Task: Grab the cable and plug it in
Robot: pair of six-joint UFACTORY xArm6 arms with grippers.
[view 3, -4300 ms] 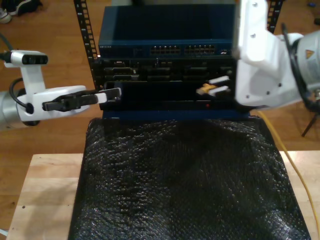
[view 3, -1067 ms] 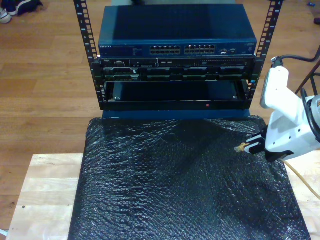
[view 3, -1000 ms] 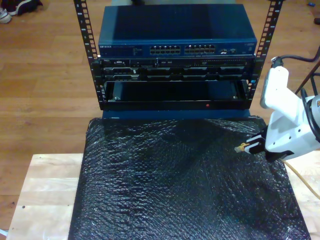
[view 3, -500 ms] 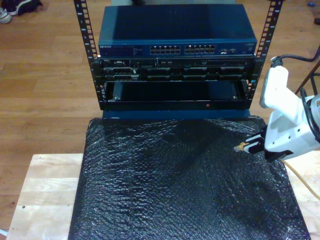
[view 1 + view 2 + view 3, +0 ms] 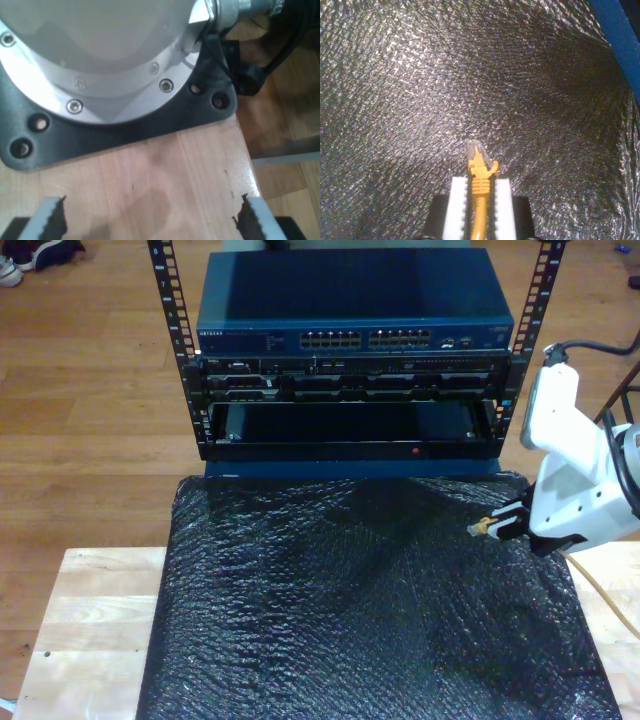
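My second gripper [image 5: 497, 527] holds the cable [image 5: 479, 186] tight, with its two white fingers [image 5: 456, 205] pressed on the orange boot just behind the clear plug [image 5: 473, 148]. In the exterior view the gripper sits at the right edge of the frame, over the right side of the black bubbly mat [image 5: 350, 620]. The plug pokes out toward the exterior view's left. The rest of the orange cable [image 5: 600, 590] hangs down behind the gripper, toward the lower right of the exterior view.

Compared with a second ago, the gripper and plug have gone up a tiny bit and a little toward the rack. A few seconds back the plug was right up at the rack, so it is now much farther away than it was.

The blue switch [image 5: 350, 300] with its rows of little ports [image 5: 368, 339] is at the top middle of the exterior view, well apart from the plug. So I think the plugging step is not done yet, and the plug needs to travel up and toward the exterior view's left to reach a port.

My first gripper [image 5: 149, 220] is open wide, with nothing between its fingers. It looks at a pale wooden table [image 5: 165, 175] and a round metal base [image 5: 100, 60].
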